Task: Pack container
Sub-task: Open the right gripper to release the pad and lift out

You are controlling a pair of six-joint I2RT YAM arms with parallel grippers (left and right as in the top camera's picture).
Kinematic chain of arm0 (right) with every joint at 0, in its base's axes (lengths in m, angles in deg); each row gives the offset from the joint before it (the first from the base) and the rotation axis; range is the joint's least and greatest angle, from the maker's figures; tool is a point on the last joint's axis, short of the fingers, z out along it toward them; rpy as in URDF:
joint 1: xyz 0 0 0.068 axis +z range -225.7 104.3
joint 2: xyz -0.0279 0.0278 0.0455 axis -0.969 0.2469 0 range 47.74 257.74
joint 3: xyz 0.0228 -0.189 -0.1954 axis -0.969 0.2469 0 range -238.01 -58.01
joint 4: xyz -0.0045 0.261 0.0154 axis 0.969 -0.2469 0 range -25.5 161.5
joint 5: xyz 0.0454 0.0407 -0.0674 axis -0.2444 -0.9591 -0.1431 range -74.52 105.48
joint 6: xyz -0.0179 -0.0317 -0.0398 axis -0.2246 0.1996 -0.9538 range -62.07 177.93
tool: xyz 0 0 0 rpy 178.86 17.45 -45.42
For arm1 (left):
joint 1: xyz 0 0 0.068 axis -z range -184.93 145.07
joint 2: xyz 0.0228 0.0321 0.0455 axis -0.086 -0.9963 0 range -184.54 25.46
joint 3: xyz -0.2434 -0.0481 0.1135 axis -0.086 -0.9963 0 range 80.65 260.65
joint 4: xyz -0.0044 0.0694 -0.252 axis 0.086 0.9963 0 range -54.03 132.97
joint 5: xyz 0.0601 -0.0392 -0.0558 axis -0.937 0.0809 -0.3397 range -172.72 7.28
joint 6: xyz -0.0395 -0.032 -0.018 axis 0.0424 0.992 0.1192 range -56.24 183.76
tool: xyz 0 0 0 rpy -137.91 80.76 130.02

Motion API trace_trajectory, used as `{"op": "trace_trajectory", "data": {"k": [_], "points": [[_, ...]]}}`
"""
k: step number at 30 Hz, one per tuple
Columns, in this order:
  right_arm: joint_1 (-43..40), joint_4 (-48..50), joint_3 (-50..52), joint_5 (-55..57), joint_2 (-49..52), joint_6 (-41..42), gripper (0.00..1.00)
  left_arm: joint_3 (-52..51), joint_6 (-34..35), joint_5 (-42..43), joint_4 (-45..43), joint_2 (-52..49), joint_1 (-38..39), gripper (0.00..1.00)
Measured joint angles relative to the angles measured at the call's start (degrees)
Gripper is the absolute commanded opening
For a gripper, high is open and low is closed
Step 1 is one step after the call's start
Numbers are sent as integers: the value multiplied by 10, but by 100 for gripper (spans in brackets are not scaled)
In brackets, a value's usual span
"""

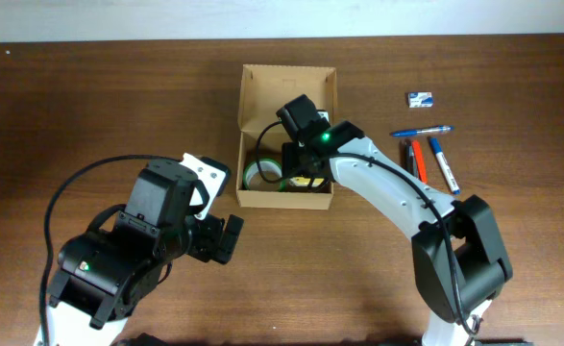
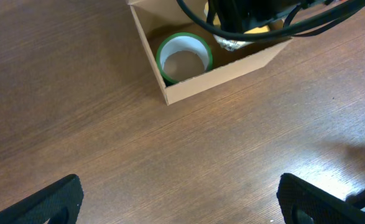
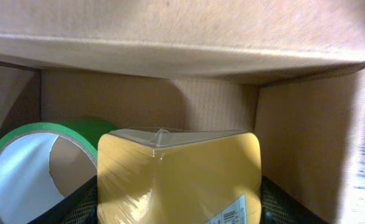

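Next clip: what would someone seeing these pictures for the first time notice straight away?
The open cardboard box at the centre of the table, with the right arm's fingers down inside it, letting go of a yellow shrink-wrapped pack beside a green tape roll. Loose pens lie on the table right of the box, while the left fingers hang open and empty short of its near corner.

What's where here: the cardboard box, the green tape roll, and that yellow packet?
cardboard box point(image 2: 201, 84): left wrist view, outer near wall.
green tape roll point(image 2: 182, 43): left wrist view, white inner wall.
yellow packet point(image 3: 179, 174): right wrist view, wrapped front face.
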Motion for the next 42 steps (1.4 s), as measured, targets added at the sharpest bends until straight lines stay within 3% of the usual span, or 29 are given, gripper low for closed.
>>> {"op": "trace_trajectory", "data": {"k": [3, 24, 42], "points": [[0, 0, 0, 2, 3, 3, 76, 0, 0, 0, 0, 0, 0, 100], [1, -9, 0, 3, 3, 2, 88, 0, 0, 0, 0, 0, 0, 100], [1, -42, -4, 1, 3, 0, 88, 0, 0, 0, 0, 0, 0, 100]]}}
